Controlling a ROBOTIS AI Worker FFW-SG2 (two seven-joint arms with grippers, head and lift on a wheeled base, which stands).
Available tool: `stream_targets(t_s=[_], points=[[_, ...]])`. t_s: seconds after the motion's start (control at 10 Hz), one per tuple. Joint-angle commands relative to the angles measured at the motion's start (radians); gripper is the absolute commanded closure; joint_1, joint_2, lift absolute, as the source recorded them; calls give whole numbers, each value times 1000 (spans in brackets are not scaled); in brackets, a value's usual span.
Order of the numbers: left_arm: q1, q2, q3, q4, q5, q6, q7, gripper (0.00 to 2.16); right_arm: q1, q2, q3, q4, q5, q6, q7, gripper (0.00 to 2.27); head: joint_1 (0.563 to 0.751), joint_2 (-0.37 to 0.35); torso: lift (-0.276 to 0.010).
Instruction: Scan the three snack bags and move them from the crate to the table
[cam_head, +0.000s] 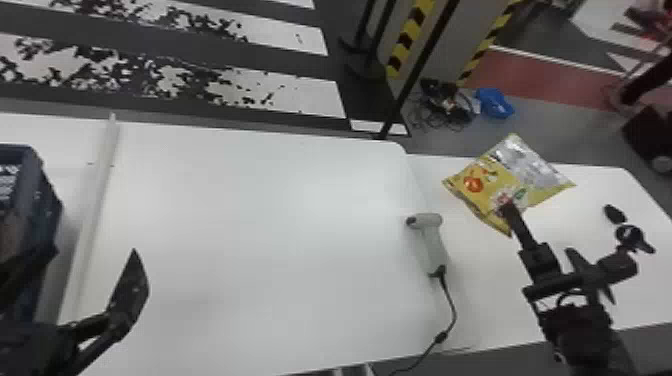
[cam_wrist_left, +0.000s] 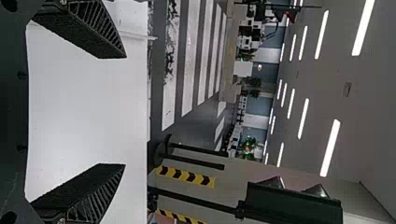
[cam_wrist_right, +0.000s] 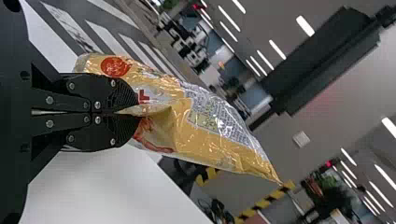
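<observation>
The left end effector (cam_wrist_left: 125, 111) was released, its two fingers parted with nothing between them, well to the left of the scanner (cam_head: 433, 245). The right end effector (cam_wrist_right: 137, 111) was clenched on a gathered edge of the yellow snack bag (cam_head: 527, 177), holding it aloft to the right of the scanner and farther from the robot. The scanner lay on the white counter (cam_head: 250, 225), and the crate (cam_head: 46, 192) stood far to its left. Whether this bag had been scanned could not be told. If not, the job called for the free end effector to take the scanner by its handle, leaving slack in the cable (cam_head: 454, 315), while the bag's code was turned squarely towards it. Since only an edge was pinched, the limp bag might swing or crease; steady, slow turning suited it, then a low release onto the counter right of the scanner.
</observation>
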Motion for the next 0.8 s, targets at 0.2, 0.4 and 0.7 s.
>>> stream_targets(t_s=[0.2,0.4,0.7], points=[[2,0,-7,-2,-2,-11,-7,33,20,-1,9,103,-7,-38,-319,2246,695,-350,-62],[7,3,-9,-3,-2,-26,-10,33,-11,-9,44,194,59,-51,-366,2243,695,-350,-62],[7,3,-15,-2,-3,-26,-8,33,-14,-10,84,180,124,-29,-352,-2,695,-350,-62]])
